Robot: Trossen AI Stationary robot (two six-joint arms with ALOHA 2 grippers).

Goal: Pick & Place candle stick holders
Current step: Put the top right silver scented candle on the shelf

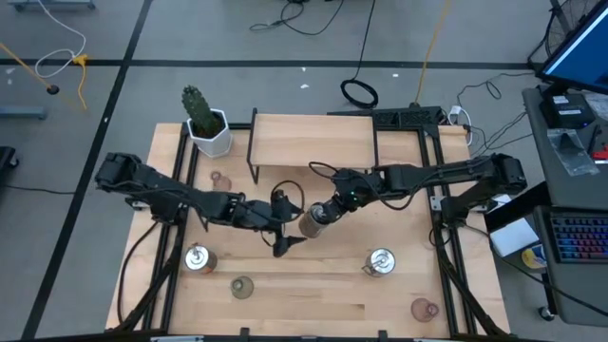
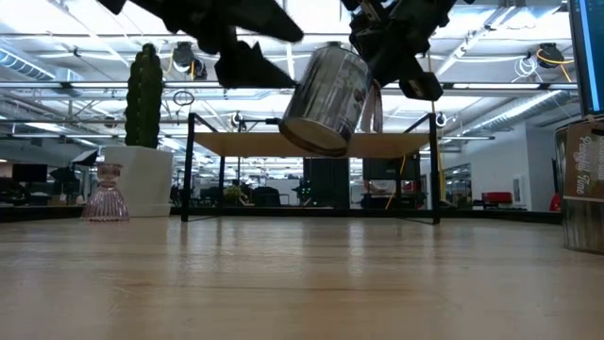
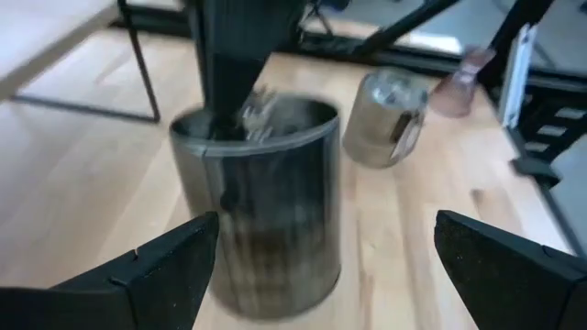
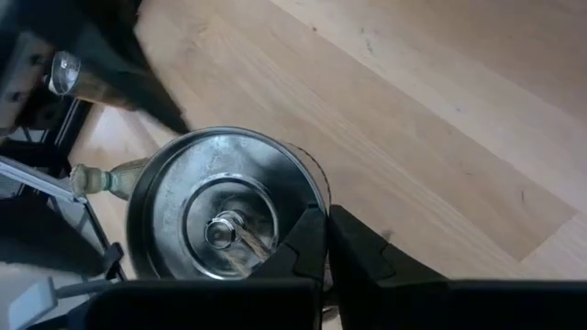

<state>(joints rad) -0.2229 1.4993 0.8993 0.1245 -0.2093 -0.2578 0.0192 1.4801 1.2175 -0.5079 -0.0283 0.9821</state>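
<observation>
My right gripper (image 1: 326, 211) is shut on a squat silvery metal holder (image 1: 312, 223) at mid-table. In the low view the holder (image 2: 328, 97) hangs tilted, clear of the table. My left gripper (image 1: 283, 235) is open just left of it. In the left wrist view its fingers stand on either side of the holder (image 3: 261, 206) without touching. Two more silvery holders stand on their bases on the table (image 1: 197, 256) (image 1: 381, 261). Glass holders also stand there: pink (image 1: 220, 179), olive (image 1: 242, 285), pink (image 1: 425, 307). My right gripper holds the holder by its rim (image 4: 312, 197), one finger inside the cup and one outside its wall. The fingers come slanting down from the table's right. The holder is lifted clear of the table, and it tilts with its open top toward the gripper.
A white-potted cactus (image 1: 204, 122) stands at the far left. A low wooden shelf on dark legs (image 1: 313, 141) spans the far middle. Black frame rails (image 1: 446, 237) run along both table sides. Bare wood lies at the near middle.
</observation>
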